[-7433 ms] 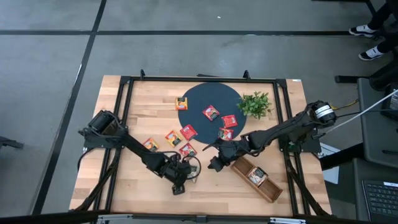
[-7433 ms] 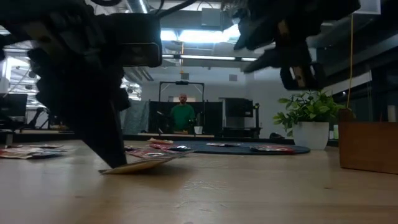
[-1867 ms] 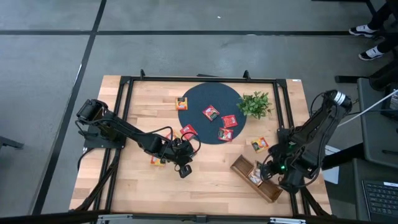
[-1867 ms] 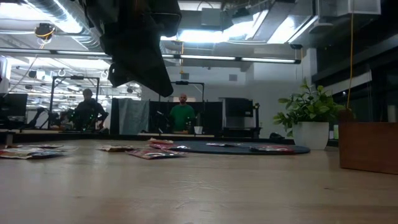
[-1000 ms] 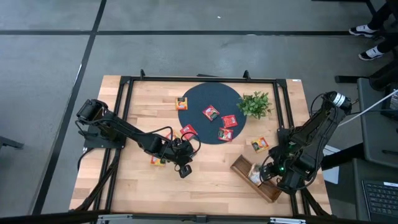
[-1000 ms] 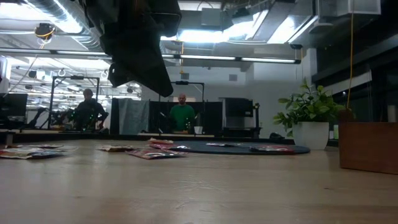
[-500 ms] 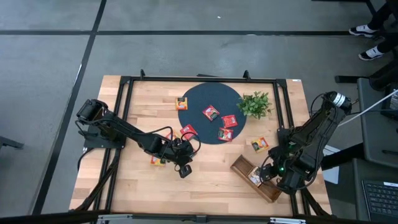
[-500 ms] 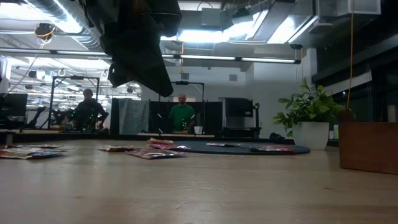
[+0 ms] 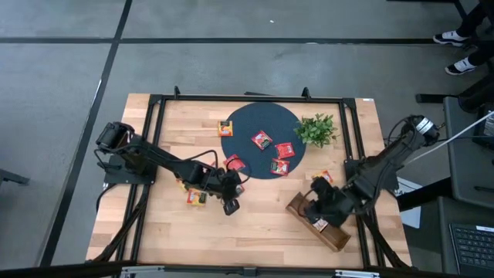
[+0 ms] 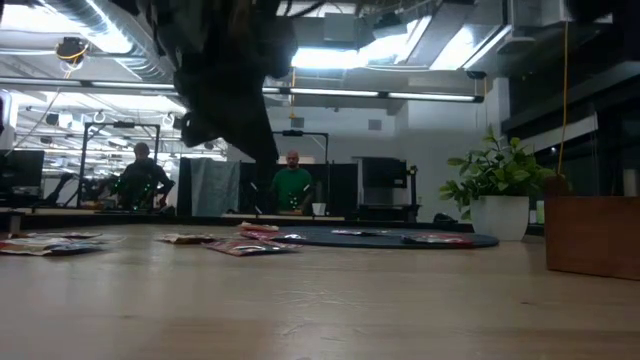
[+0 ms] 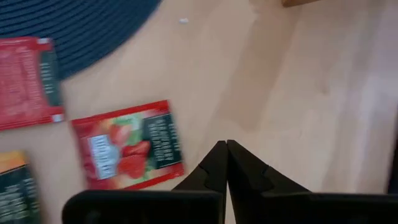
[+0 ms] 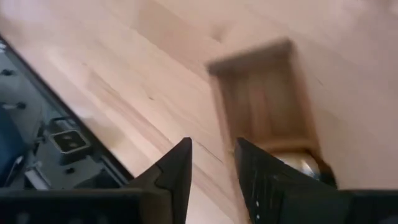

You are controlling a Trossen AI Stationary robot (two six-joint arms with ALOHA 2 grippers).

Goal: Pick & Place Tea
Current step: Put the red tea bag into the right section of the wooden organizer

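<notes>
Mat point(image 9: 258, 127) mid-bench with tea packets point(image 9: 262, 140) on it, plant point(image 9: 316, 129) to its right, tray point(image 9: 302, 207) under my right end effector point(image 9: 318, 202), seemingly holding a packet.

Even, bright overhead light fills the high view, shadows faint. In the low view ceiling lights point(image 10: 330, 55) glare and the near arm point(image 10: 225, 75) is a dark silhouette – backlit. Both wrist views are motion-blurred – the red packet point(image 11: 127, 152) smears, the tray point(image 12: 264, 106) soft.

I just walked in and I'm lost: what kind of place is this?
Probably a robotics lab or workshop. Two robot arms work at a framed wooden table, and behind it are ceiling ducts, more metal rigs and people.
</notes>
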